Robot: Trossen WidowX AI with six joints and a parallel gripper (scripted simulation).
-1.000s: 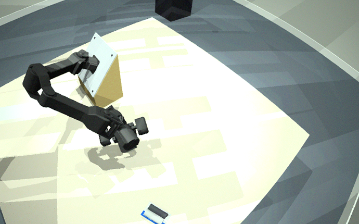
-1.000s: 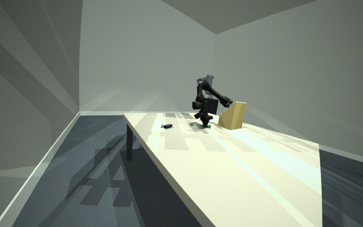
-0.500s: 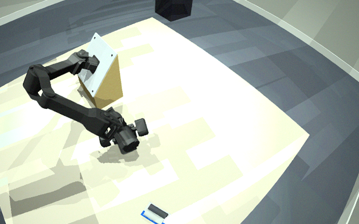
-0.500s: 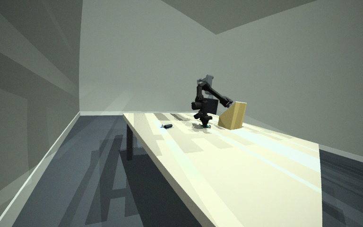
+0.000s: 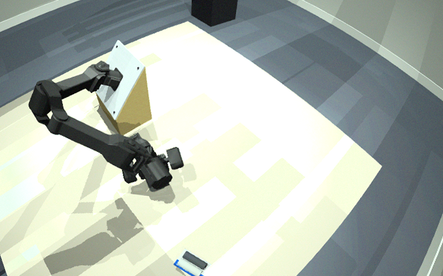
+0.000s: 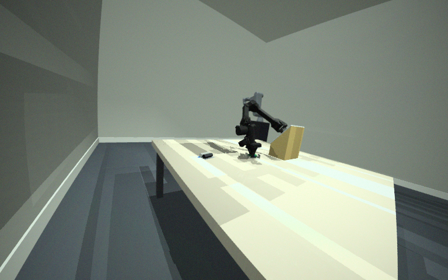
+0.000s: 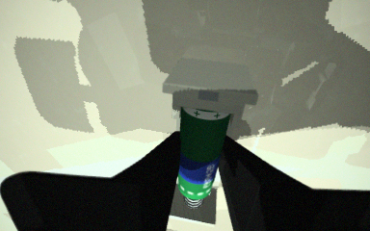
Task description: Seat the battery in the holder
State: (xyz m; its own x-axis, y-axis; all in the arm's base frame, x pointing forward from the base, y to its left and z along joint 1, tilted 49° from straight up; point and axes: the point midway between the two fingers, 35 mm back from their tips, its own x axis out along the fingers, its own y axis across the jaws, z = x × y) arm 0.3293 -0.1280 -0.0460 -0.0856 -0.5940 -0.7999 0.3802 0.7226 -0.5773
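Note:
The green and blue battery (image 7: 203,137) lies lengthwise over the holder (image 7: 248,98) in the wrist view. Its far end, past the plus marks, is hidden under the holder's grey lip. Its near, bright green end is at the coiled spring (image 7: 194,202), a few coils of which show. My gripper (image 7: 198,139) (image 6: 252,156) is shut on the battery, with one black finger on each side, low at the table. Whether the battery lies fully down is hidden by the fingers. In the top view the wrist covers battery and holder.
A wooden wedge block (image 5: 137,103) (image 6: 286,146) with a pale sloped panel stands beside the arm, whose base is on that panel. A small blue-edged piece with a dark and a white cylinder (image 5: 192,263) (image 6: 206,155) lies apart. A black pillar (image 5: 213,3) stands beyond the table (image 5: 264,168).

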